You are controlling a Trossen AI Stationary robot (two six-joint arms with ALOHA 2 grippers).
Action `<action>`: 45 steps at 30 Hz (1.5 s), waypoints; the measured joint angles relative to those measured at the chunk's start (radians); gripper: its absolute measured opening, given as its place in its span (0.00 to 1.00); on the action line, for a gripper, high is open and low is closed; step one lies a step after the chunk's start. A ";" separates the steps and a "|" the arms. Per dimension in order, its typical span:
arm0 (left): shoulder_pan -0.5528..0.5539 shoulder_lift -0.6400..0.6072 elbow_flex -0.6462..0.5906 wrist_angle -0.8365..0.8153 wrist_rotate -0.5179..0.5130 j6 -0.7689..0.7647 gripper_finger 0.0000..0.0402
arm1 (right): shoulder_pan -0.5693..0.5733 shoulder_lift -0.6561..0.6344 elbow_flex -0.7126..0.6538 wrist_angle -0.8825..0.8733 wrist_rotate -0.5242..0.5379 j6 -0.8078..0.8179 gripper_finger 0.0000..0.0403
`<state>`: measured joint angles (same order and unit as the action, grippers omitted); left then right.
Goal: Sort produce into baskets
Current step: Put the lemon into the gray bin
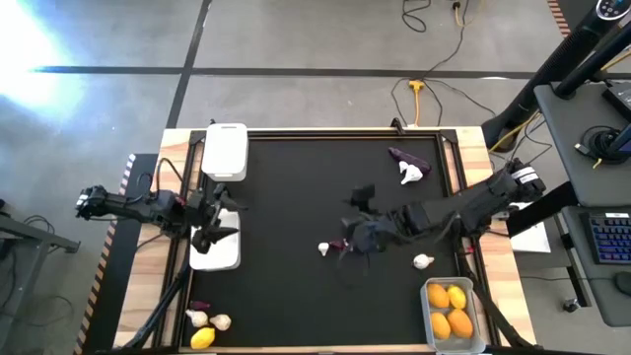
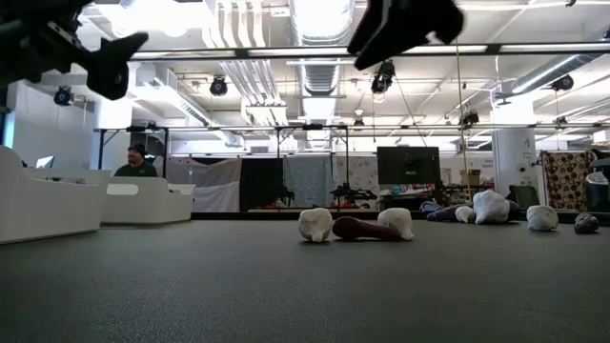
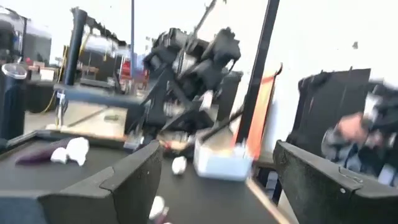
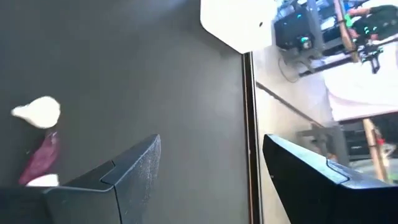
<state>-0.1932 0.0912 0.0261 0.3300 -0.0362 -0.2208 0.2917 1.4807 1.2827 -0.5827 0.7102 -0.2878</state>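
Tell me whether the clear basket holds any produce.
Holds some. The clear basket at the table's near right corner contains several orange and yellow fruits, seen from above.

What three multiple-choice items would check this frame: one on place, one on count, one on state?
1. Where is the clear basket?
A. mat centre
B. mat corner on the right arm's side
C. under the left gripper

2. How many white baskets are there?
A. one
B. two
C. three

3. What state is the right gripper in?
A. shut on something
B. open, empty
C. shut, empty

Key:
1 B: the high view shows it at the mat's corner beside the right arm.
2 B: both stand on the left arm's side, one of them under the left gripper.
3 B: the right wrist view shows its fingers apart with only mat between them.
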 joint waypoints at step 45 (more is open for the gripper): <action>-0.566 1.025 1.124 -1.217 -0.161 -1.088 0.70 | 0.196 0.027 -0.284 0.677 -0.213 0.187 0.67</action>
<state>-0.7587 1.1161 1.1500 -0.8867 -0.1974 -1.3085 0.4879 1.5074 0.9983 0.0938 0.4972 -0.1013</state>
